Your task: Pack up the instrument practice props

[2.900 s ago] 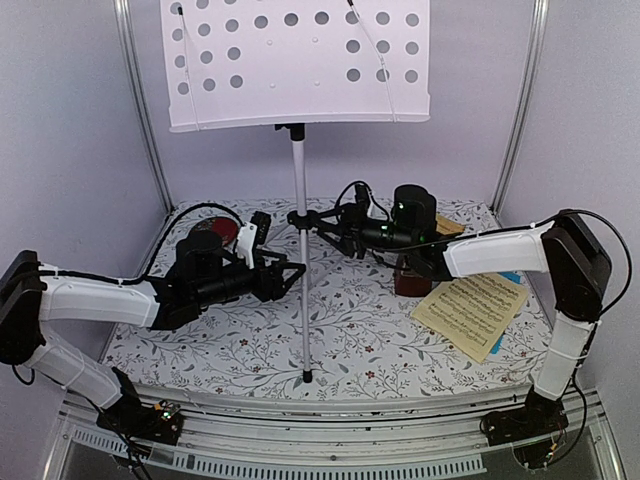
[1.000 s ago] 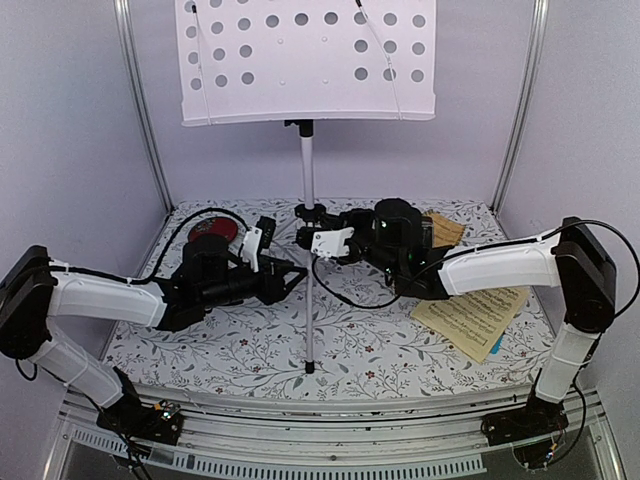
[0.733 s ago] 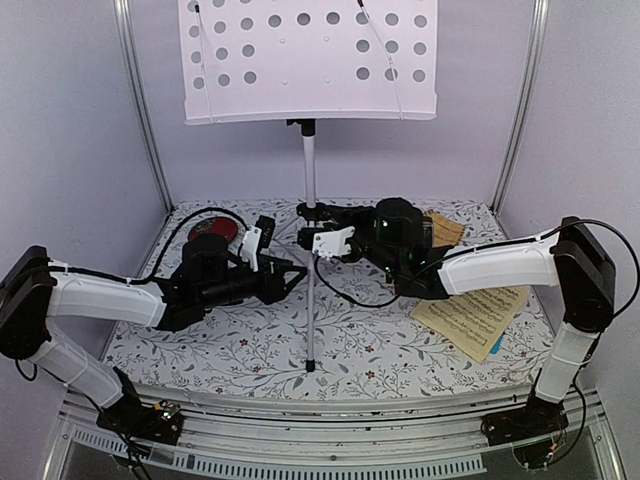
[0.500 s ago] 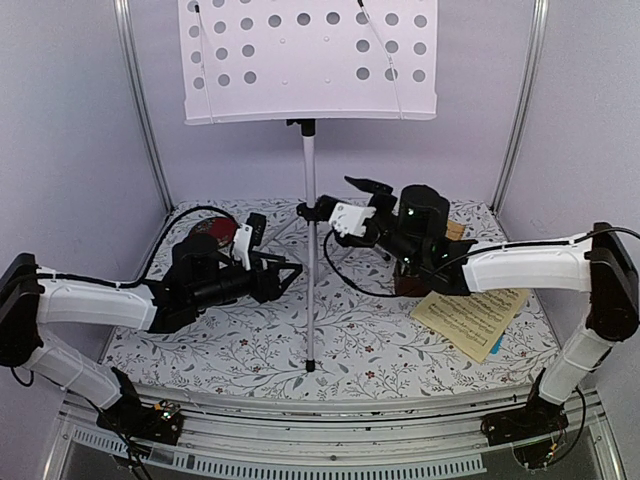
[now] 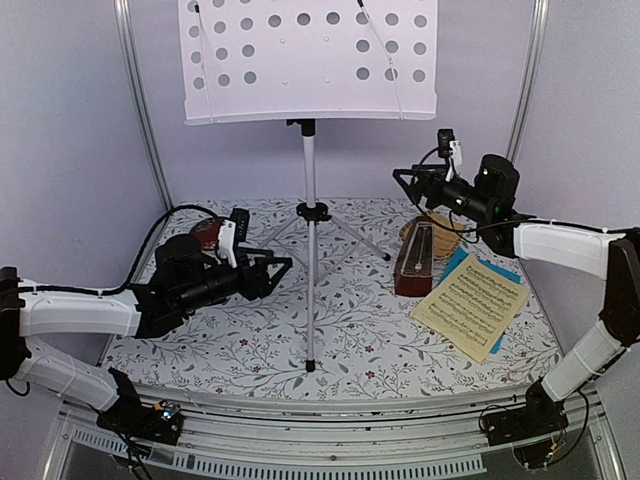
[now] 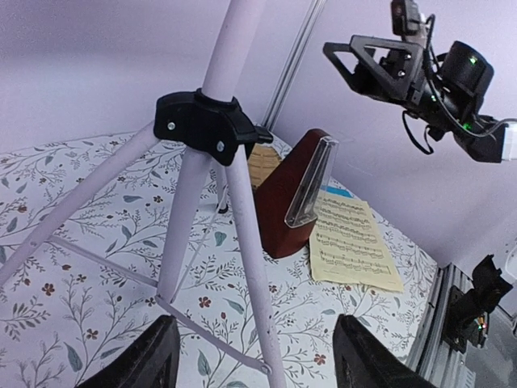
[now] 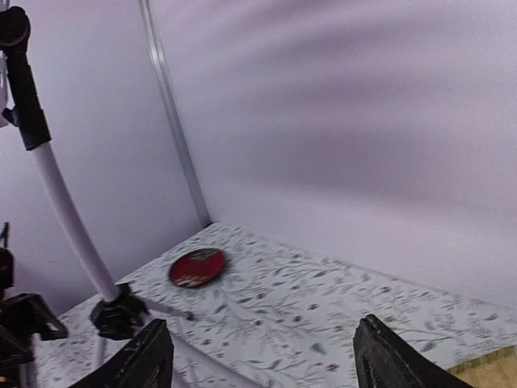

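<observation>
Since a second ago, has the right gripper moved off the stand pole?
Yes. The right gripper has swung up and right, away from the music stand pole, now above the metronome, jaws open.

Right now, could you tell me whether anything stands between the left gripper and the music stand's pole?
Nothing visible does: the open left gripper faces the music stand across a clear gap, and the metronome sits beyond the stand.
</observation>
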`<action>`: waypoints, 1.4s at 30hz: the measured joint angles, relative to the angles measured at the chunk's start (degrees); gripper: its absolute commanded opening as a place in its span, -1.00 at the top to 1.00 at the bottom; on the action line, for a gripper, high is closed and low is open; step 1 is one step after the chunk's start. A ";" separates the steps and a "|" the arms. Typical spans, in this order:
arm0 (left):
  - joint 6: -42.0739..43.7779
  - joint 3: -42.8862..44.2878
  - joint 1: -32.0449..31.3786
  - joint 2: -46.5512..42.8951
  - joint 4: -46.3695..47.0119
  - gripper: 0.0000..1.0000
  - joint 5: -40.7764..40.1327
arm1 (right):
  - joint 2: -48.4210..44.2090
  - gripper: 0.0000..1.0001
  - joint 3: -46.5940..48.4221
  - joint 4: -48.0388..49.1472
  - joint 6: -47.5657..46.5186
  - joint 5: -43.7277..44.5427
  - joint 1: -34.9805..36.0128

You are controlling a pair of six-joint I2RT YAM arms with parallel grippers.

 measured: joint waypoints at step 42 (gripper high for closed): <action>-9.16 9.20 3.15 17.51 0.61 0.14 15.87 | 34.62 0.24 54.07 -6.97 13.62 -30.69 14.23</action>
